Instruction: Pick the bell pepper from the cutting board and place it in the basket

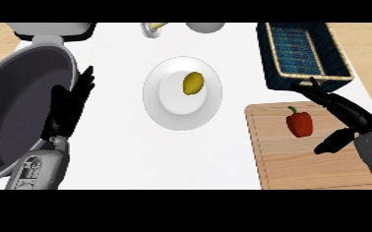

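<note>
Well left of the cutting board (291, 169) my left hand (68, 107) rests idle, fingers straight; on the board the bell pepper (299, 123) lies beside my right hand (346, 111), spread empty to grasp it for the basket (270, 54) beyond.

A red bell pepper (299, 123) lies on the wooden cutting board (291, 169) at the white counter's (123, 147) right. The right robot hand (347, 110) is spread just beside it, fingers above, thumb below, not touching it. The dark blue basket (291, 82) sits behind the board. A white plate (163, 105) mid-counter carries a lemon (193, 83). The left robot hand (69, 108) rests, fingers up, against a large dark pan (29, 103).
</note>
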